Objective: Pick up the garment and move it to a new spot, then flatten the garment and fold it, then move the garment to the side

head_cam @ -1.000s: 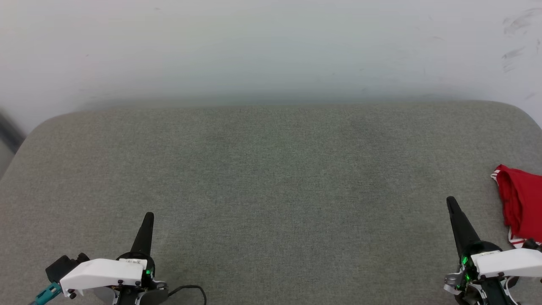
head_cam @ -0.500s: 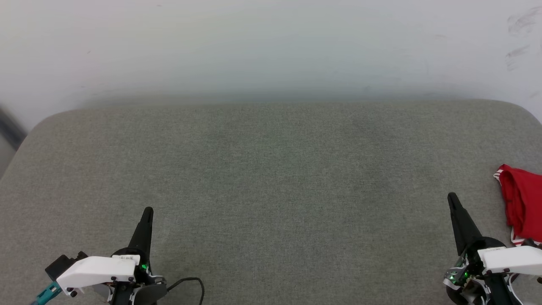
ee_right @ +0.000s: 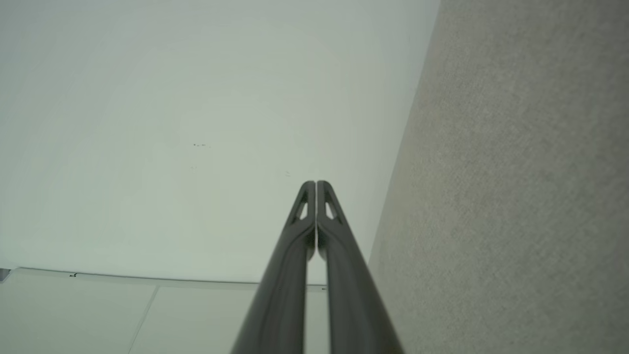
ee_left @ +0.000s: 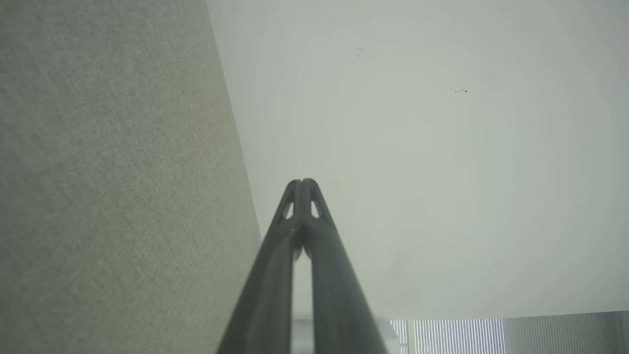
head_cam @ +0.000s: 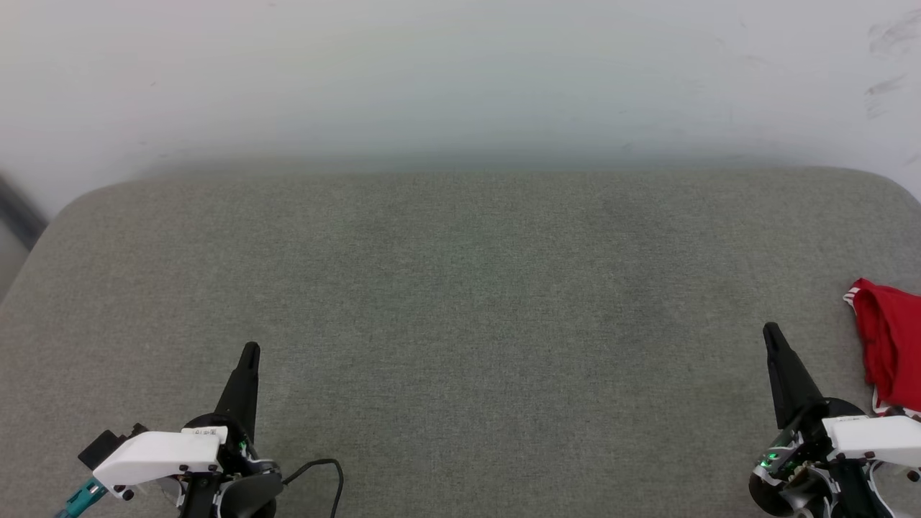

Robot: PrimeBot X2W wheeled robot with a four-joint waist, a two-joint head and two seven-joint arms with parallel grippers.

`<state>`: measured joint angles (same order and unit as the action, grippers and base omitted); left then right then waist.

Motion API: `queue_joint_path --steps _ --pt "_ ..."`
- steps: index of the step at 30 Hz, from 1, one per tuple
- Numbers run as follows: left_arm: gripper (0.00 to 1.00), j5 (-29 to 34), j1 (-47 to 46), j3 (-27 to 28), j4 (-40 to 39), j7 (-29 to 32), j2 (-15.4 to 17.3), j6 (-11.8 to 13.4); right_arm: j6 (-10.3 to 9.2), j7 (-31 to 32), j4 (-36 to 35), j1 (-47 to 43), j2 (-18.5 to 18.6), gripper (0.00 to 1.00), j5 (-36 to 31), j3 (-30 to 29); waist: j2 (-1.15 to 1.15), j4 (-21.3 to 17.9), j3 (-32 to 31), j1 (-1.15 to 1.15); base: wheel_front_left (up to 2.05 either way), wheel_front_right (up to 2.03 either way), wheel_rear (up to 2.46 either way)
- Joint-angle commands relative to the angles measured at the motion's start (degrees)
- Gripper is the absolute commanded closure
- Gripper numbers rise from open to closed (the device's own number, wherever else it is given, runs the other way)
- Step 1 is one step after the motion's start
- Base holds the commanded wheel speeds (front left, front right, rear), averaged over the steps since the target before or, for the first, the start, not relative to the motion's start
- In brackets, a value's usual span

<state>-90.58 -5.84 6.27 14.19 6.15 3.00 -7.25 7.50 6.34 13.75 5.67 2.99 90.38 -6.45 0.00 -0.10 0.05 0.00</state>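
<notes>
The garment (head_cam: 894,345), red with a red-and-white striped edge, lies folded at the far right of the grey fabric surface (head_cam: 460,288), cut off by the head view's right edge. My right gripper (head_cam: 771,331) stands just left of it, apart from it, shut and holding nothing. Its fingertips meet in the right wrist view as well, right gripper (ee_right: 315,183). At the lower left my left gripper (head_cam: 250,349) is shut and empty, far from the garment. The left wrist view has the left gripper (ee_left: 300,181) with tips pressed together.
A pale wall (head_cam: 460,79) rises behind the surface's rounded back edge. A black cable (head_cam: 316,471) loops beside my left wrist. The surface's left rounded corner (head_cam: 50,223) drops off to a dark strip.
The head camera has shifted, so the garment sits a little further right in view. Both grippers stay shut with their fingertips slightly higher in the picture.
</notes>
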Motion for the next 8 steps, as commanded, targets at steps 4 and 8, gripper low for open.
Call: queue_joint_path --steps 4,8 --pt "1.0 -2.0 -0.7 0.5 -0.2 0.7 -0.2 -0.4 -0.02 0.2 0.4 1.0 -0.2 1.0 2.4 -0.2 0.0 0.1 0.1 0.0 0.0 0.0 0.0" --pt "1.0 -1.8 -0.7 0.5 -0.2 0.6 -0.2 -0.4 -0.02 0.2 0.4 0.9 -0.2 1.0 2.1 -0.1 0.0 0.1 0.1 0.0 0.0 0.0 0.0"
